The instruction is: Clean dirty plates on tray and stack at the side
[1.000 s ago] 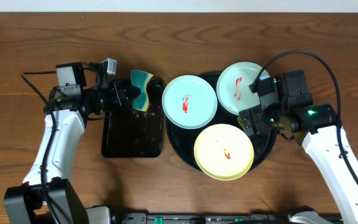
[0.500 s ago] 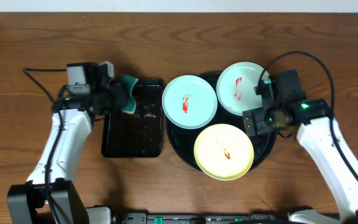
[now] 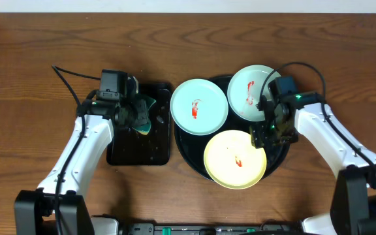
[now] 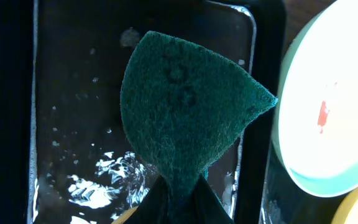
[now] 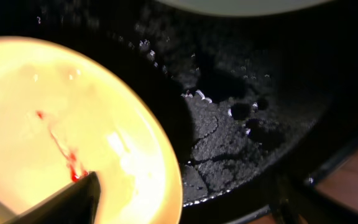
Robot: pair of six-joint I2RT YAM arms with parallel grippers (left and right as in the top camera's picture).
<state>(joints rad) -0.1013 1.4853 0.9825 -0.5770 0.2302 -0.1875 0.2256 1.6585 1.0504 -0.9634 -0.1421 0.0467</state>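
Three plates lie on the round black tray point(image 3: 187, 153): a mint plate point(image 3: 199, 106) at its left, a second mint plate point(image 3: 252, 92) at the back, and a yellow plate point(image 3: 235, 158) in front. Each bears a red smear. My left gripper point(image 3: 138, 118) is shut on a green sponge point(image 4: 185, 112) and holds it over the rectangular tray. My right gripper point(image 5: 182, 200) is open and straddles the yellow plate's point(image 5: 61, 124) right rim. One finger is over the plate's inside, the other over the tray's wet floor point(image 5: 241, 137).
The small rectangular black tray point(image 3: 126, 147), wet inside point(image 4: 73, 124), lies left of the round tray. In the left wrist view the near mint plate point(image 4: 328, 137) sits just right of it. Bare wooden table point(image 3: 31, 65) surrounds both trays.
My left arm has lowered the sponge over the rectangular tray. My right gripper has moved down to the yellow plate's rim and its jaws have narrowed.
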